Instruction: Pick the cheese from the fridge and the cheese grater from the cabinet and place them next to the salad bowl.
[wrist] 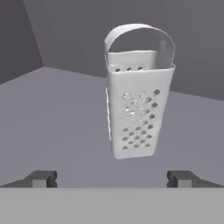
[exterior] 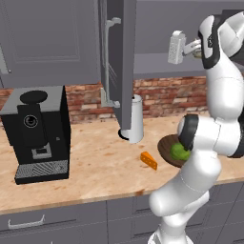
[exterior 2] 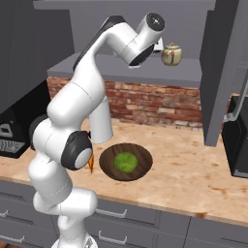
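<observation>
Hiding most of the salad bowl (exterior: 167, 148) behind the white arm at the right of the left base view, leaving just its left rim and some green showing. Covering nearly all of the cheese (exterior 2: 91, 165) in the right base view, an orange sliver peeking past the dark elbow joint. Cutting off the coffee machine (exterior 2: 238, 140) at the left edge there. Showing only the tips of the gripper (wrist: 112, 178) in the hand view. Possibly blocking part of the teapot (exterior 2: 171, 54).

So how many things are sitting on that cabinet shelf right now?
2: the cheese grater stands on the shelf in front of the open claw; a teapot sits beside it. More may be hidden behind the arm.
</observation>
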